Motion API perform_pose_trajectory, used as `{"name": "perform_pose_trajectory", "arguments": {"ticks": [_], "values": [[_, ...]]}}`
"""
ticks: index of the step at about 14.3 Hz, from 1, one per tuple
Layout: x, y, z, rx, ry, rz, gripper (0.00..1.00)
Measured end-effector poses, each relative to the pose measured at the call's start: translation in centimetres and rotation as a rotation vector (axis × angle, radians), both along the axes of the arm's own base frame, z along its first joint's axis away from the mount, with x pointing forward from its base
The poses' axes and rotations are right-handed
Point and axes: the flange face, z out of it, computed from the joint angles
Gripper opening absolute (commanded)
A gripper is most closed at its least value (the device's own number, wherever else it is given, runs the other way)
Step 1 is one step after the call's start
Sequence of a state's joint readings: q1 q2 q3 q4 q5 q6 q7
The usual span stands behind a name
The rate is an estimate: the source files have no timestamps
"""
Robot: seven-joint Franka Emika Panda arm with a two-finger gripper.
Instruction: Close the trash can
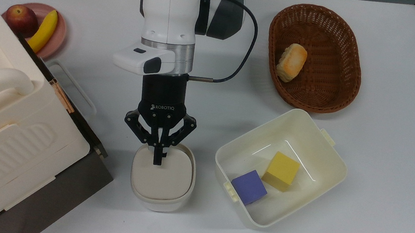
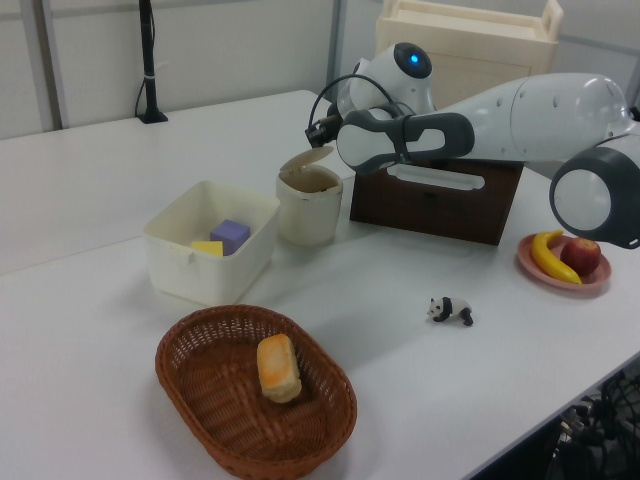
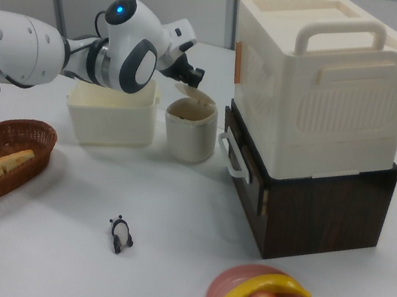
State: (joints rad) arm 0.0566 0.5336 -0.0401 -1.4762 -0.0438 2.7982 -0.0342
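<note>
The big cream box (image 3: 319, 85) sits on a dark brown drawer box (image 3: 312, 198), at the top view's left. The white tub (image 1: 283, 168) holds a yellow block (image 1: 281, 171) and a purple block (image 1: 249, 187). The brown basket (image 1: 324, 87) holds a piece of bread (image 1: 291, 62). The trash can (image 1: 162, 178) stands between the drawer box and the tub. Its lid (image 3: 196, 96) is tipped up a little. The gripper (image 1: 157, 157), fingers pinched together with nothing held, presses on the lid.
</note>
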Motion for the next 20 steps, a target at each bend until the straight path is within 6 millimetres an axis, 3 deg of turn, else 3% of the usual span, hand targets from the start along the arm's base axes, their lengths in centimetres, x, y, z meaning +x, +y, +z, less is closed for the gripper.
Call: {"name": "perform_pose_trajectory", "arguments": {"ticks": [20], "values": [[-2.2,-0.3,-3.6,-0.037,0.091,0.035,0.01]]}}
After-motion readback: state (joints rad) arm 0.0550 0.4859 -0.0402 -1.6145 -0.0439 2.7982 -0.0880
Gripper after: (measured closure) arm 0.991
